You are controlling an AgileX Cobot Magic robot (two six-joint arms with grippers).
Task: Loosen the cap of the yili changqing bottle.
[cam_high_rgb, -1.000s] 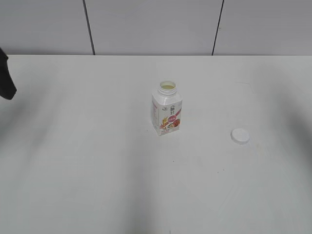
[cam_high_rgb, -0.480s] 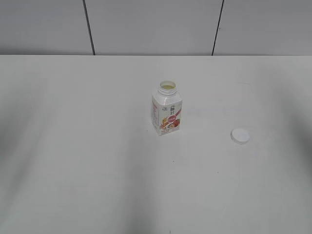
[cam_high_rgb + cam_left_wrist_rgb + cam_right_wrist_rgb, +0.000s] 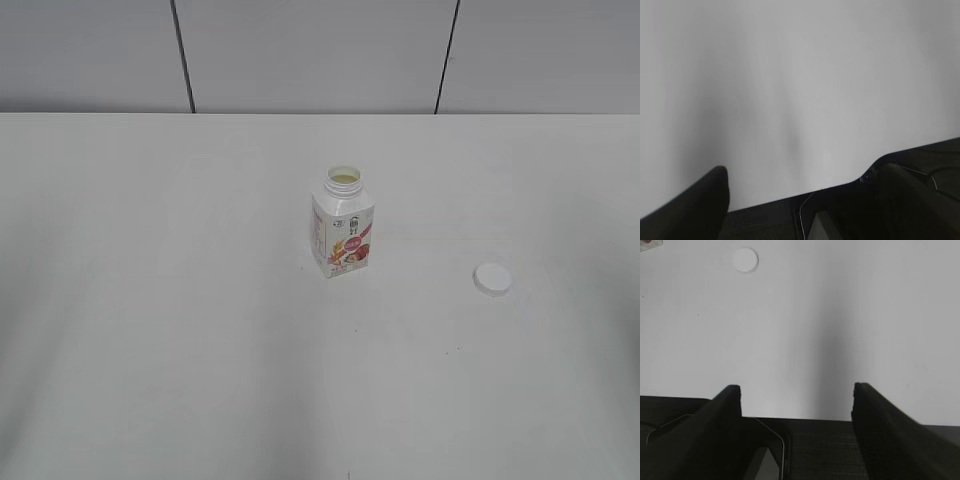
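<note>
Yili changqing bottle (image 3: 342, 228) is standing upright mid-table, neck open; its cap (image 3: 492, 279) is lying off to its right. You are seeing the right gripper (image 3: 796, 390) spread wide, nearer the cap; the left gripper is (image 3: 800, 175) spread wide too.

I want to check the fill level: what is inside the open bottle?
Through the open neck of the yili changqing bottle, a pale yellowish surface shows near the top. The opaque walls hide everything below it. The cap lies apart on the table.
</note>
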